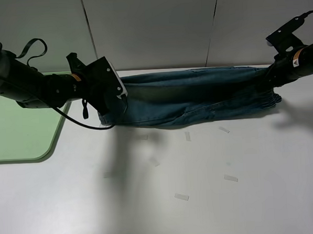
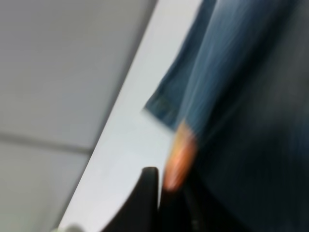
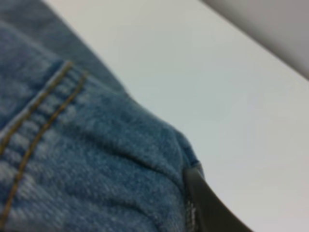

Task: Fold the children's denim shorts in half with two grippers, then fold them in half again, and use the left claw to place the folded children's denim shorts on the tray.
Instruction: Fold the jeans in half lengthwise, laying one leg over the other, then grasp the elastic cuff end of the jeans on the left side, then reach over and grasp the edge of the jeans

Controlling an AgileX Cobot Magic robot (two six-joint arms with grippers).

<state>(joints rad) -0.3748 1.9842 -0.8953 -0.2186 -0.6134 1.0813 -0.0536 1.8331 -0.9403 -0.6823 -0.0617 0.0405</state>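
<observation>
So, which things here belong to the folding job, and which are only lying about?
For the job:
- denim shorts
- left hand
- right hand
- green tray

Only lying about:
- small pale strips scattered on the white table

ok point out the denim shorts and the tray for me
denim shorts [image 1: 197,96]: exterior high view, middle of the blue fabric
tray [image 1: 18,137]: exterior high view, bare green floor
</observation>
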